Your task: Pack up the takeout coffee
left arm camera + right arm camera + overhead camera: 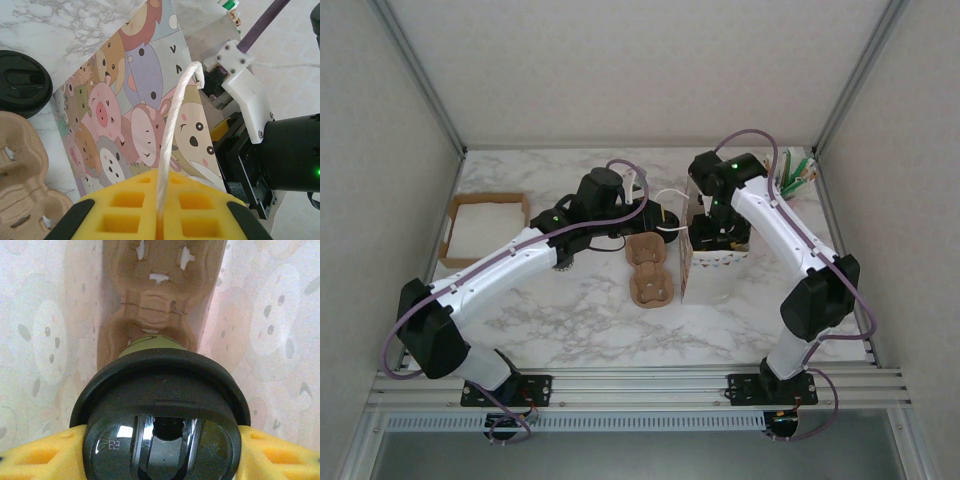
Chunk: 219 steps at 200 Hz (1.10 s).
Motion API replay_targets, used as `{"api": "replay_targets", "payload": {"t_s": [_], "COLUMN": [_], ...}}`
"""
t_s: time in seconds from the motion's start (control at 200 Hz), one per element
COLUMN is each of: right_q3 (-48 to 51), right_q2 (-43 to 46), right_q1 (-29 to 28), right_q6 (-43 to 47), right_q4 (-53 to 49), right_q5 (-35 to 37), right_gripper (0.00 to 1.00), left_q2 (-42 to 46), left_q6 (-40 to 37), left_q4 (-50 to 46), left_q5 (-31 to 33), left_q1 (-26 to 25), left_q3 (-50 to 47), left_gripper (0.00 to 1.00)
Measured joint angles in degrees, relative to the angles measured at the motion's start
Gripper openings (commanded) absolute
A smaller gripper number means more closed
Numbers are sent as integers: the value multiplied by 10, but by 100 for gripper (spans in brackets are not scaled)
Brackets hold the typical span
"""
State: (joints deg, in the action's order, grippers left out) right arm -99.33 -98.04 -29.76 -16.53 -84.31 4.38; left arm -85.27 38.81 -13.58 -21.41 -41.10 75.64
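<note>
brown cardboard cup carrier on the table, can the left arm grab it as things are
Probably not yet: the left gripper is shut on the white rope handle of the cartoon-print bag. The brown cardboard cup carrier itself lies uncovered beside the bag.

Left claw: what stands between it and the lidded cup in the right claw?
The bag's cartoon-printed wall, plain in the left wrist view. The left claw pinches the string handle outside it; the right claw holds the cup inside.
</note>
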Motion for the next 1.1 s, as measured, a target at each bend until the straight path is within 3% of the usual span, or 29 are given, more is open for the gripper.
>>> {"api": "replay_targets", "payload": {"t_s": [1.097], "right_q3": [26], "right_q2": [3], "right_q1": [-18], "right_q6": [-22], "right_q4": [21], "right_q5": [5], "right_gripper": [64], "left_q2": [0], "left_q6": [0], "left_q4": [0], "left_q5": [3], "left_q1": [0], "left_q3": [0], "left_gripper": [9]}}
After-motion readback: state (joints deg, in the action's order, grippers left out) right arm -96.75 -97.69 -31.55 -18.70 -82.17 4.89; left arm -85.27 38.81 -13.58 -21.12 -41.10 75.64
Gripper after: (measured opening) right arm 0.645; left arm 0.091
